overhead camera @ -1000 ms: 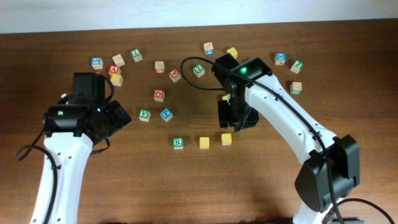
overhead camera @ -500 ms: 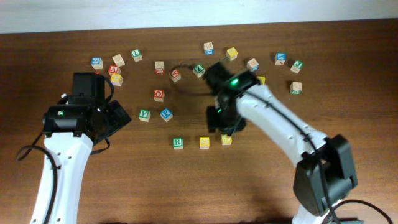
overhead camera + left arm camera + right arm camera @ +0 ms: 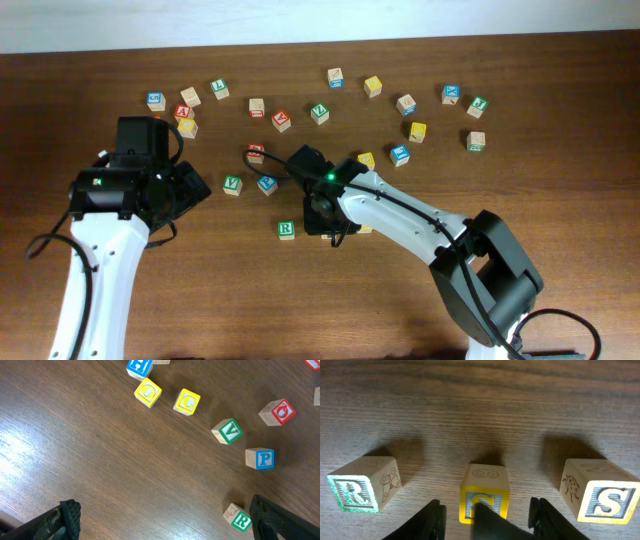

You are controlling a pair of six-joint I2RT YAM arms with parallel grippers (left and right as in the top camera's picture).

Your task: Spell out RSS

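The green R cube (image 3: 286,230) lies on the table, also in the left wrist view (image 3: 239,520) and the right wrist view (image 3: 361,490). In the right wrist view two yellow S cubes stand in line to its right: a middle one (image 3: 485,494) and a right one (image 3: 602,496). My right gripper (image 3: 487,517) is open, its fingers on either side of the middle S cube. From overhead the right gripper (image 3: 323,214) covers that cube. My left gripper (image 3: 165,527) is open and empty, with the R cube by its right finger.
Loose letter cubes lie across the back of the table: green V (image 3: 231,184), blue P (image 3: 267,184), red (image 3: 256,153), yellow (image 3: 366,160), blue (image 3: 399,154), yellow (image 3: 417,131). Yellow O (image 3: 148,392) and C (image 3: 187,401) cubes show in the left wrist view.
My right arm has swung left and toward the front, from beside the right S cube to over the middle S cube. The three cubes and the left arm have not moved.
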